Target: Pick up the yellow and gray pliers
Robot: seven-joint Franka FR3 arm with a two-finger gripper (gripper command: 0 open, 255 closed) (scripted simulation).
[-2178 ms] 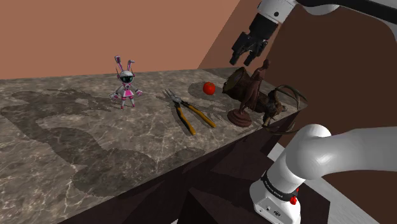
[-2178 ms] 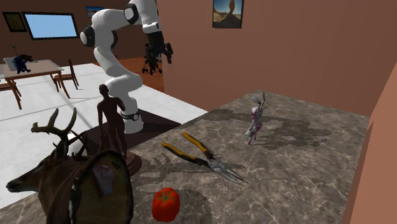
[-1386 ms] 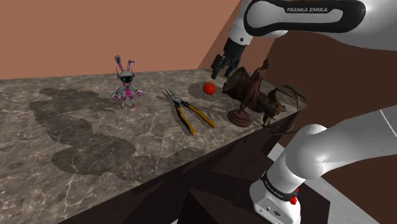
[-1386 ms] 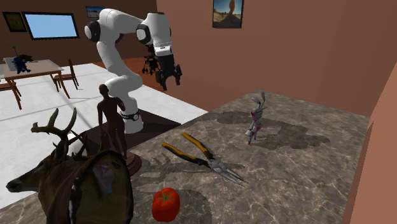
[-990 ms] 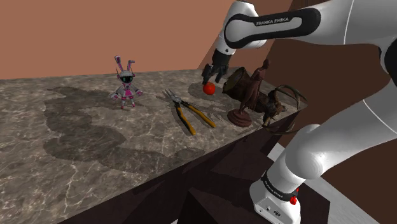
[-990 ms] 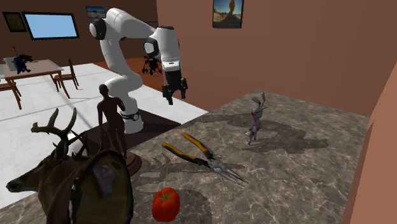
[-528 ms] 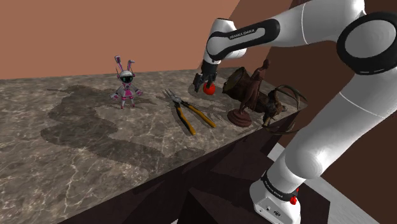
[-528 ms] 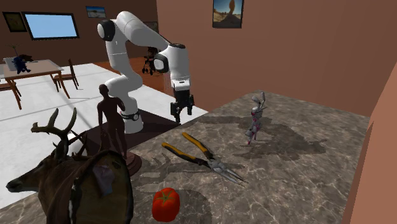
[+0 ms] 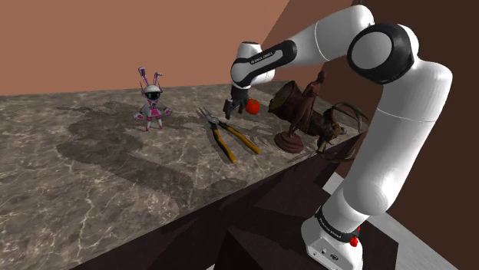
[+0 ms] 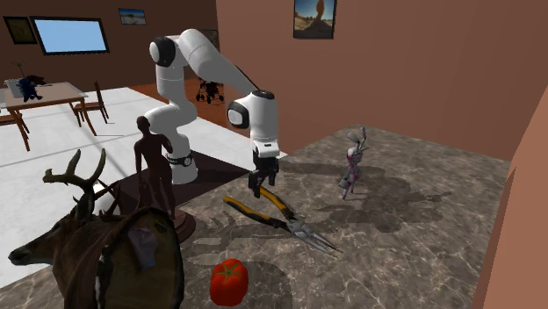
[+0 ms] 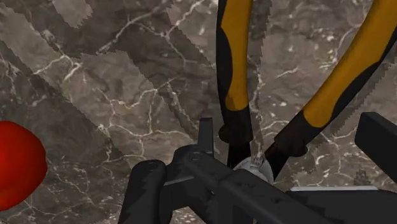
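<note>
The pliers (image 11: 233, 76) lie flat on the surface (image 9: 115, 176), handles splayed, just below the jaws, which appear to stand apart. Best to lower straight, straddle the narrow part near the pivot, then close.

The pliers (image 11: 232, 63) and tomato (image 11: 19, 165) run past the edge (wrist view).

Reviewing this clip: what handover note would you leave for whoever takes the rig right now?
Claw: open, empty, hanging low over the pliers; no contact that the views show.
Pliers: flat on the marble counter, yellow handles splayed, between the bunny figure and the red tomato.
Done: approach above the pliers.
Left: lower, close on the pliers, lift.
</note>
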